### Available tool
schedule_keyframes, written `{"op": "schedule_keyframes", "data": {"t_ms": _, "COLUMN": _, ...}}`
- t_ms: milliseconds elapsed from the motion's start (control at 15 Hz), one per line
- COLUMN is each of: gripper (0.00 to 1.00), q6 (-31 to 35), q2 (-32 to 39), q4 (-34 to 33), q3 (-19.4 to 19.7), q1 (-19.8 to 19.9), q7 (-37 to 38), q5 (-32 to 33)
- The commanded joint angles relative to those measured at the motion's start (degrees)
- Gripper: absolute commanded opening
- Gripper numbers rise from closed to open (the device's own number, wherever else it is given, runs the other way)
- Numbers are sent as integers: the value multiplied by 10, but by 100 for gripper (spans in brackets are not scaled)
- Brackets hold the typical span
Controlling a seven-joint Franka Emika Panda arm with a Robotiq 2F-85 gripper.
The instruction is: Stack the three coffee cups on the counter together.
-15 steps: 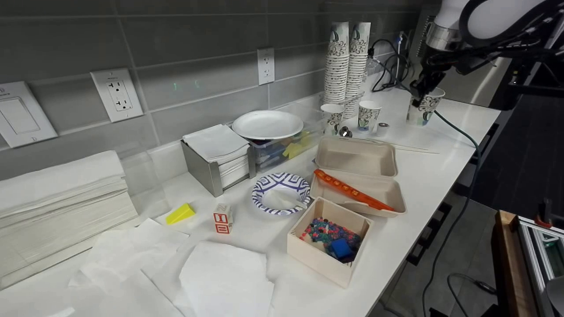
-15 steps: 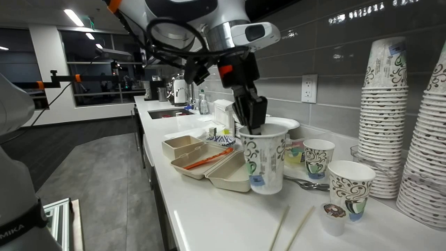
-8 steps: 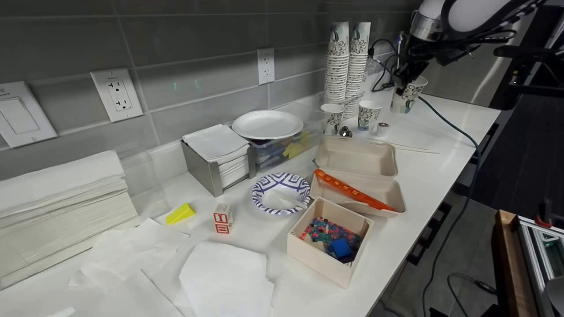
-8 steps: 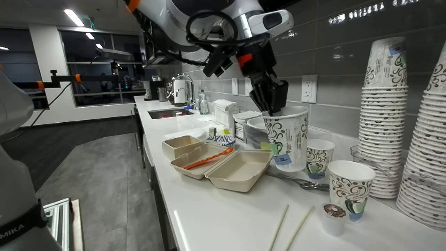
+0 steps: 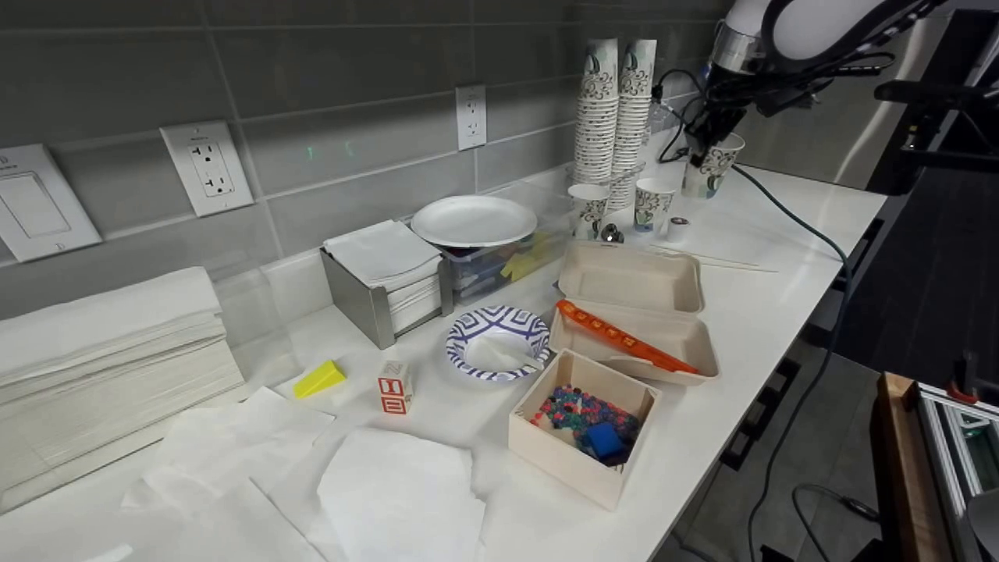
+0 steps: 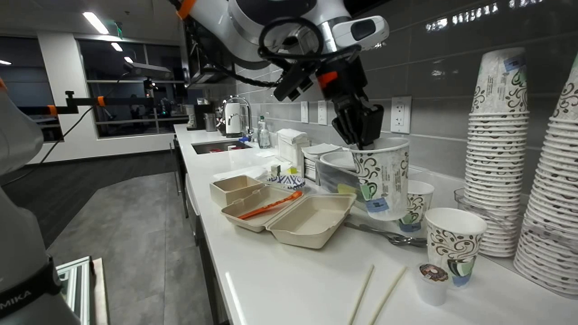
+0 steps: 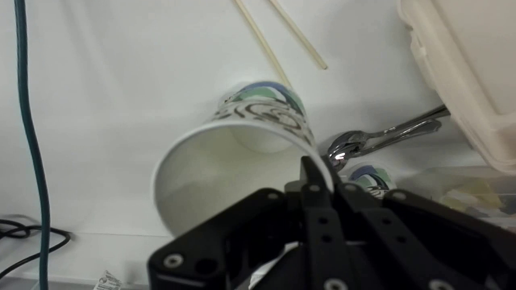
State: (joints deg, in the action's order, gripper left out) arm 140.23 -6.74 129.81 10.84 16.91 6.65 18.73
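At the bottom of the wrist view, right of centre, the tool (image 7: 322, 171) is pinched narrow on a paper wall, one side of it within the rim and the other outside: it has the held cup (image 6: 383, 180). That cup tips a little, and I judge its base to be clear of the desk (image 6: 289, 280). Just to its right, and partly hidden by it, stands the far cup (image 6: 420, 203); lower and further right stands the near cup (image 6: 456, 239), with a small pod (image 6: 432, 284) just in front. In an exterior view the held cup (image 5: 710, 165) shows well apart from both.

So the first pick-up seems done and the stacking not: the three cups show separately, none seated in another that I can see. Two nestings are left, I think; which comes first I cannot tell. The tall cup towers (image 6: 496, 158) at the right edge I take to be outside the job.

The arm (image 6: 253, 36) enters at the upper left of an exterior view, crosses to the top centre and bends at the wrist, so that the tool points down with a slight slant toward the lower right
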Motion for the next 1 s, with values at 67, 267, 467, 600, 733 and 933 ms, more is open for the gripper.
{"op": "schedule_keyframes", "data": {"t_ms": 67, "gripper": 0, "q6": 12, "q2": 91, "q4": -93, "q3": 5, "q1": -17, "q7": 4, "q5": -2}}
{"op": "schedule_keyframes", "data": {"t_ms": 267, "gripper": 0, "q6": 13, "q2": 138, "q4": -152, "q3": 12, "q1": -20, "q7": 12, "q5": -1}}
{"op": "schedule_keyframes", "data": {"t_ms": 467, "gripper": 0, "q6": 22, "q2": 190, "q4": -202, "q3": 23, "q1": -20, "q7": 15, "q5": -1}}
{"op": "schedule_keyframes", "data": {"t_ms": 600, "gripper": 0, "q6": 30, "q2": 219, "q4": -227, "q3": 29, "q1": -21, "q7": 11, "q5": -7}}
{"op": "schedule_keyframes", "data": {"t_ms": 733, "gripper": 0, "q6": 32, "q2": 242, "q4": -246, "q3": 31, "q1": -19, "q7": 3, "q5": -21}}
{"op": "schedule_keyframes", "data": {"t_ms": 933, "gripper": 0, "q6": 16, "q2": 265, "q4": -269, "q3": 35, "q1": -21, "q7": 3, "q5": -26}}
